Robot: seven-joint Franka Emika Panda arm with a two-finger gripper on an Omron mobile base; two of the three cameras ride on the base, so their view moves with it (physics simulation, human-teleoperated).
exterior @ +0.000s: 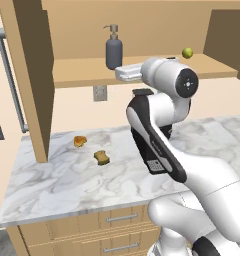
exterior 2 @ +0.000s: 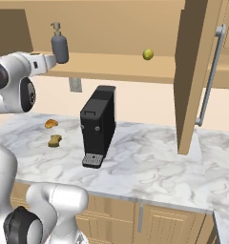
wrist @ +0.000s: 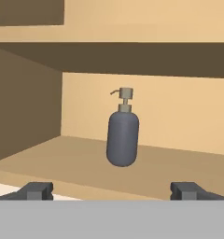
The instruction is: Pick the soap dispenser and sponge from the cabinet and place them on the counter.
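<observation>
My end effector (wrist: 111,190) has its jaws spread as wide as they go and holds nothing; its two dark fingertips (wrist: 37,190) stand far apart at the bottom of the hand view. Straight ahead of it, centred between those tips, the soap dispenser (wrist: 122,138) stands upright on the cabinet's shelf (wrist: 179,172), set back from the shelf's front edge, long axis vertical and pump nozzle on top. I judge the hand needs to rise as well as go forward to bring the jaws either side of the bottle's body. From the left base view the hand sits just at the front edge of the shelf, close to the bottle. The sponge (exterior: 102,157) already lies on the tabletop (exterior: 62,185), toward its left end, near an orange-brown lump (exterior: 80,141). A small green ball (exterior: 187,52) rests further along the shelf.
</observation>
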